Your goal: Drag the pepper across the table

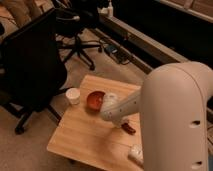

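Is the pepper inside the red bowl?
No, the pepper is held in the gripper, apart from the bowl.

Light wood table (82,137) carrying a white cup (73,95), red bowl (95,100), pepper (129,128), hand (111,116) low above it
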You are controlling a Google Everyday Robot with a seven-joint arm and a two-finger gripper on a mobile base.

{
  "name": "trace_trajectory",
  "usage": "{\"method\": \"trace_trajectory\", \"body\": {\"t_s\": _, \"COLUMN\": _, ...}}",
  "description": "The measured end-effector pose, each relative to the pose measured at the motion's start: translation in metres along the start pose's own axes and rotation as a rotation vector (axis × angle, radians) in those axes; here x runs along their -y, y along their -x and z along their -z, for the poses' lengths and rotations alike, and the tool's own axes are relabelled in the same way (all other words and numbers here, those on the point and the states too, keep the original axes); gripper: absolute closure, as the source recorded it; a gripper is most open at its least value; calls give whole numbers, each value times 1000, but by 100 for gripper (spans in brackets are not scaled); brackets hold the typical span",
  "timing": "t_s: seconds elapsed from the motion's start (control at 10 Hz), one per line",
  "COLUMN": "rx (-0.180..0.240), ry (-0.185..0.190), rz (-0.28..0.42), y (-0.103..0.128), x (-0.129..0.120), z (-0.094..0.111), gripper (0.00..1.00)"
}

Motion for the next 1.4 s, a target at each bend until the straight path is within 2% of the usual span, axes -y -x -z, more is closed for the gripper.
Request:
{"method": "trace_trajectory", "body": {"t_s": 0.4, "rx": -38, "ry": -23, "rz": -45, "y": 0, "x": 25, "z": -11, "gripper": 54}}
{"method": "trace_trajectory", "body": {"t_s": 1.0, "rx": -85, "ry": -40, "rz": -102, "y": -7, "x": 48, "z": -28, "gripper": 54}}
{"method": "trace_trajectory", "body": {"t_s": 1.4, "rx": -107, "ry": -37, "rz": -186, "y": -17, "x": 76, "z": -34, "gripper": 54}}
